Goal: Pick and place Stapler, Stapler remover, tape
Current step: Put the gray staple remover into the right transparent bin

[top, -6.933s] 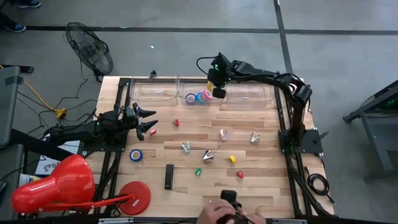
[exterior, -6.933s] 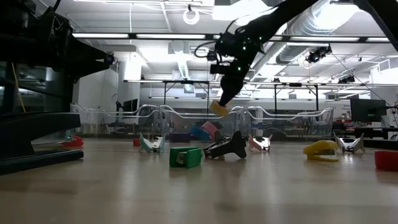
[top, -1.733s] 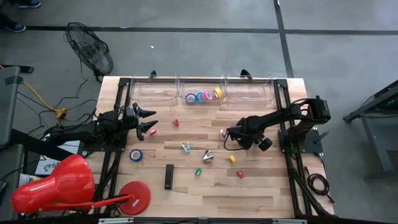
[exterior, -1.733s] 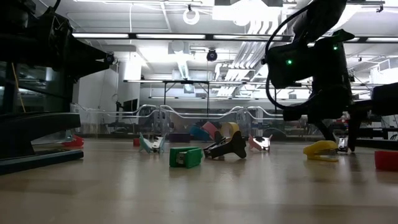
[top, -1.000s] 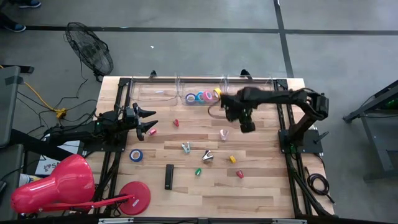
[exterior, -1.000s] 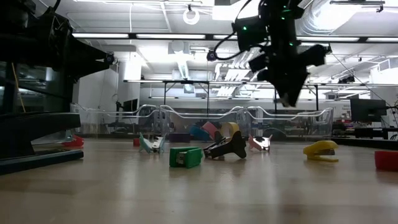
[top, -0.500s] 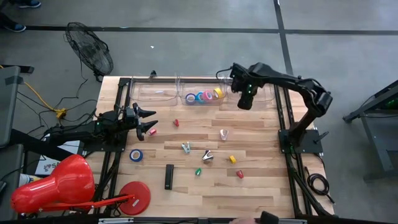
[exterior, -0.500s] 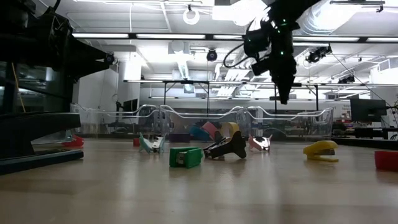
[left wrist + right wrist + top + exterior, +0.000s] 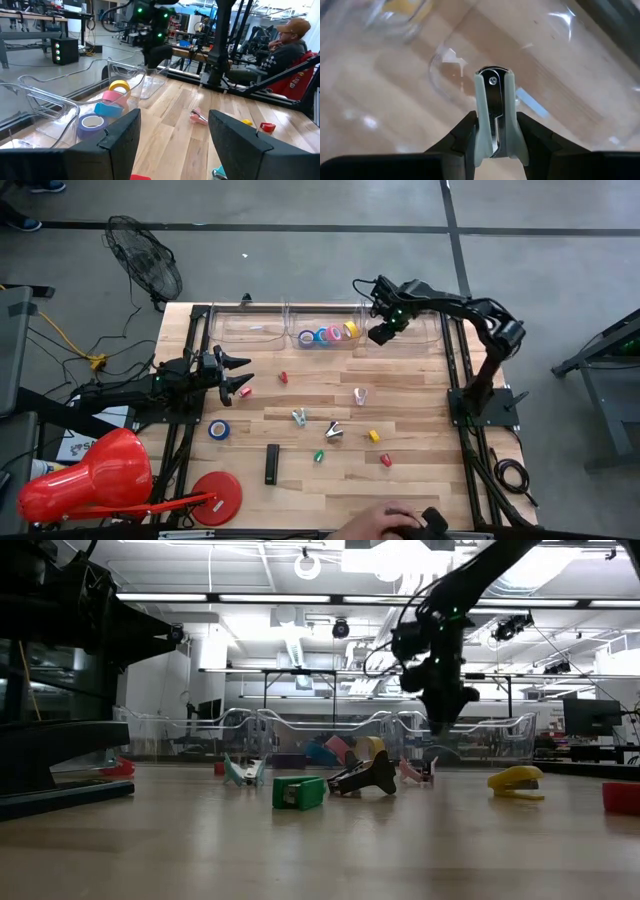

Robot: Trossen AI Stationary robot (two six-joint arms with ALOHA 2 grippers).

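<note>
The right gripper (image 9: 383, 332) hangs over the right-hand clear bin (image 9: 402, 330) at the tabletop's far edge, fingers pinched on a pale green staple remover (image 9: 493, 119) that points straight out between them, its long axis in line with the fingers. The right wrist view shows the bin's clear floor directly beneath the remover, so the drop looks like nothing more than a release from here; nothing else but a pale label strip can be seen in that bin. The middle bin (image 9: 325, 321) holds the tape rolls (image 9: 328, 334), purple, blue, pink and yellow in a row. The left-hand bin (image 9: 248, 330) appears to hold nothing but a pale label. The left gripper (image 9: 240, 376) waits near the tabletop's left edge, jaws spread wide and holding nothing, with a blue tape roll (image 9: 218, 429) lying on the wood close to it, toward the near edge. Mid-table, more removers and small staplers lie scattered, among them a yellow stapler (image 9: 374, 435) and a black stapler (image 9: 272, 464).
</note>
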